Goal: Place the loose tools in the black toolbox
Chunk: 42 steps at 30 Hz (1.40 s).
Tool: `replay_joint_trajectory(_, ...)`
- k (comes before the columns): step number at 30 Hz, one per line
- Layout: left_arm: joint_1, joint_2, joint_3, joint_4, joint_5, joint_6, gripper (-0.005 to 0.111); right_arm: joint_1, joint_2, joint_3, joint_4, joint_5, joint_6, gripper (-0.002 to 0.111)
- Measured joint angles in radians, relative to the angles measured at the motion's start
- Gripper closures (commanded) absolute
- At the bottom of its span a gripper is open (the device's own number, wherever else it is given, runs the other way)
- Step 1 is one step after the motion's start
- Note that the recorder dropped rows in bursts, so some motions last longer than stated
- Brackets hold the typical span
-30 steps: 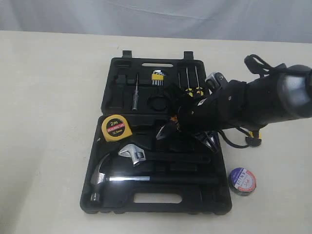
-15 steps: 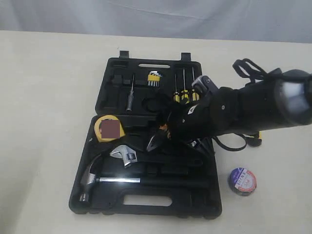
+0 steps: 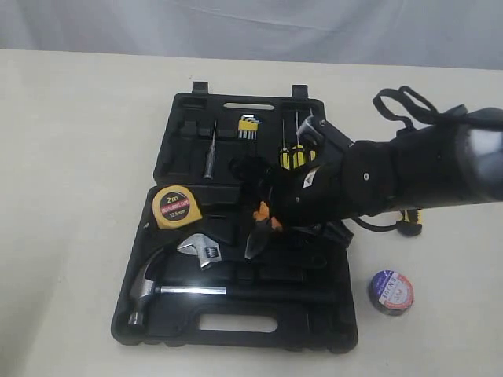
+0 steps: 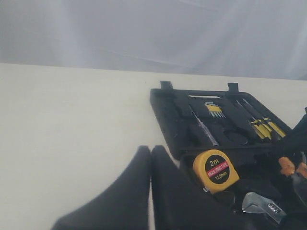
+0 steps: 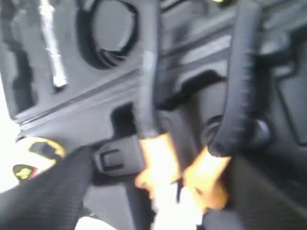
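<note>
The black toolbox (image 3: 157,330) lies open on the table, also seen in the left wrist view (image 4: 168,103). The yellow tape measure (image 3: 177,206) (image 4: 216,170) sits in its base. The orange-and-black pliers (image 3: 259,228) (image 5: 158,163) lie tilted in the base, nose toward the hammer. My right gripper (image 3: 263,192) (image 5: 177,191) hovers over their handles, open; one finger (image 5: 48,191) stands on each side of them. The black tape roll (image 3: 391,290) lies on the table right of the box. The utility knife (image 3: 409,222) peeks out behind my right arm. My left gripper (image 4: 151,158) is shut and empty.
A steel hammer (image 3: 149,283) and an adjustable wrench (image 3: 200,250) fill the base's front recesses. Screwdrivers (image 3: 291,153) and hex keys (image 3: 250,126) sit in the lid. My right arm covers the box's right half. Bare table stretches to the left.
The toolbox slid left a little, then stayed. The right gripper opened and shifted slightly away from the lid, leaving the pliers lower in the base.
</note>
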Motion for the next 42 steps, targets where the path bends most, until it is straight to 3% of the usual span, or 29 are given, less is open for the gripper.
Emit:
replay_joint_trajectory(8,0.0,0.0,0.0,0.0,0.0,0.0,0.107,0.004,-0.034,0.0,-0.066,0.017,-0.136,0.024)
replay_joint_trajectory(20,0.0,0.0,0.0,0.0,0.0,0.0,0.107,0.004,-0.276,0.0,-0.667,0.045,-0.421,0.024)
replay_joint_trajectory(28,0.0,0.0,0.0,0.0,0.0,0.0,0.107,0.004,-0.272,0.0,-1.077,0.252,-0.598,0.024)
replay_joint_trajectory(35,0.0,0.0,0.0,0.0,0.0,0.0,0.107,0.004,-0.217,0.0,-1.228,0.276,-0.744,0.049)
replay_joint_trajectory(42,0.0,0.0,0.0,0.0,0.0,0.0,0.107,0.004,-0.16,-0.006,-1.267,0.234,-0.777,0.049)
